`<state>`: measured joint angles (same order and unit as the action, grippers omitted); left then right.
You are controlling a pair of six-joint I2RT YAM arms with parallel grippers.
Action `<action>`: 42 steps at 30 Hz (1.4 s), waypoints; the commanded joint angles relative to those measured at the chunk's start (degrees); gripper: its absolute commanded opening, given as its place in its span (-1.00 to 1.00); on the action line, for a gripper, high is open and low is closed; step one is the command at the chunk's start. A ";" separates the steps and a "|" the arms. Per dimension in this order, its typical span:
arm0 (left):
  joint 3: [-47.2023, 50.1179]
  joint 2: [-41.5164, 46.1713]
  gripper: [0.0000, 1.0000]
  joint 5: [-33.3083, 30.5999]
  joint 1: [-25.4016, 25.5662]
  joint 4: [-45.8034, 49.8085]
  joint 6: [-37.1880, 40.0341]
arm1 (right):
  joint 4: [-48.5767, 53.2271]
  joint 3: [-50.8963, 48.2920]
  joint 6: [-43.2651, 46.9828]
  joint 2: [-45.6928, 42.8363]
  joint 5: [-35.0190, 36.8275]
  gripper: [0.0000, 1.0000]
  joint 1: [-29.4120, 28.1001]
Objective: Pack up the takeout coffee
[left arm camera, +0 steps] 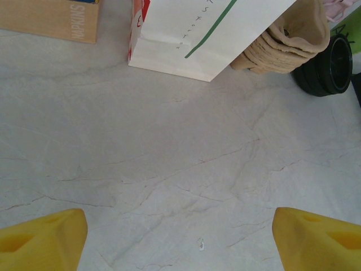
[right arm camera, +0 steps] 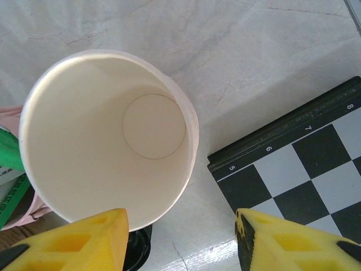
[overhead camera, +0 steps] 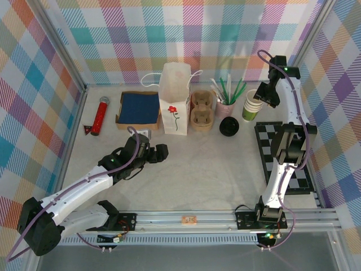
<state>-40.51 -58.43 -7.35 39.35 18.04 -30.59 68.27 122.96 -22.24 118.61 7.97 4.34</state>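
Where the right gripper (right arm camera: pixel 181 223) hangs at the far right of the table (overhead camera: pixel 197 175), its jaws stand apart, clamped on nothing. Directly beneath it is the top cup (right arm camera: pixel 107 152) of a stack of green-and-cream paper cups (overhead camera: pixel 250 106), which is empty, mouth up, with its long axis upright. One yellow finger (right arm camera: pixel 84 240) lies across the near edge of the mouth. The other sits outside the cup, toward the chessboard mat (right arm camera: pixel 304 169), so the cup's right wall falls between them. Whether the first finger is inside the mouth or only above it cannot be told.

Judgement: the drink to be packed is not yet put together. Its parts are that top cup and a loose black lid (overhead camera: pixel 228 126), resting on the table just near and left of the stack. The white paper bag (overhead camera: pixel 174 100) stands upright farther left, with moulded cup carriers (overhead camera: pixel 202 110) between bag and lid.

The left gripper (left arm camera: pixel 180 240) is spread wide over bare table, on the near side of the bag and well apart from cup and lid. The right arm is plainly the nearer. The coming move turns on the cup wall lying squarely between the right jaws. An off-line pinch risks tipping the stack left into the pink straw holder (overhead camera: pixel 226 105).
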 commanded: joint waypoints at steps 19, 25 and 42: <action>-1.17 0.43 0.69 -1.55 0.72 1.74 0.79 | 1.27 5.89 0.16 5.98 0.13 -0.29 0.58; -1.83 0.33 0.67 -1.69 0.72 1.95 0.82 | 0.99 5.89 0.24 5.82 -0.40 -0.46 0.52; -2.23 1.39 0.66 -1.71 0.72 2.85 0.37 | 1.92 7.21 0.96 5.06 -0.39 -0.80 0.55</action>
<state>-41.08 -58.24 -8.60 39.35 19.51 -30.41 68.58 127.44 -21.78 124.31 8.12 4.56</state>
